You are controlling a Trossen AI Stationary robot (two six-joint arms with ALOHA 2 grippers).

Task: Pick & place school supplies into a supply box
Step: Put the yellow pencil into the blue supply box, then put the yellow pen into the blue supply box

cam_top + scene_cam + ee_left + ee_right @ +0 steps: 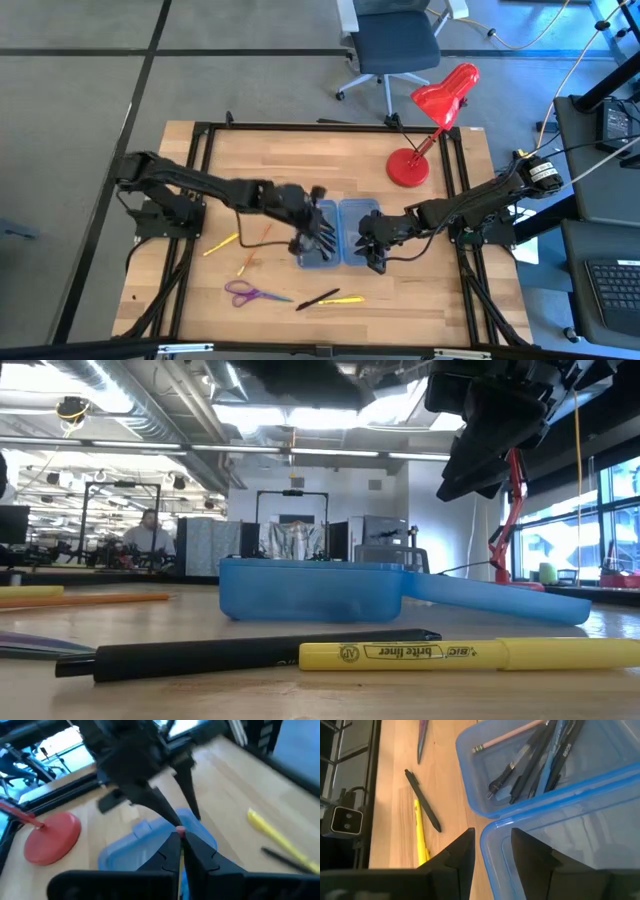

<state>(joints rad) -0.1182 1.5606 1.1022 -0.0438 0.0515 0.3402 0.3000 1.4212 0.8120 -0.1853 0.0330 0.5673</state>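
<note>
The supply box (340, 232) is a translucent blue case lying open on the table, its two halves side by side. The left half (540, 765) holds several dark pens and a wood-coloured pencil. My left gripper (315, 238) hangs over that half, shut on a thin yellow pencil (180, 862). My right gripper (492, 847) is open at the near corner of the empty right half (362, 228), with its fingers well above the wall. On the table lie purple scissors (245, 293), a black pen (317, 299), a yellow highlighter (343, 299), a yellow pencil (220, 243) and an orange pencil (250, 258). My left gripper pinches the yellow pencil between its two fingers, near the eraser end (180, 833), which pokes out just past the fingertips. The pencil runs along the fingers and is lifted clear above the box. My right gripper hovers above the rim (487, 832) of the empty half, both fingers clear of the wall.
A red desk lamp (420, 150) stands on its round base at the table's far right. A black frame runs along the table's edges. Bare wood lies in front of the box around the black pen (250, 653) and highlighter (470, 653). An office chair stands beyond the far edge.
</note>
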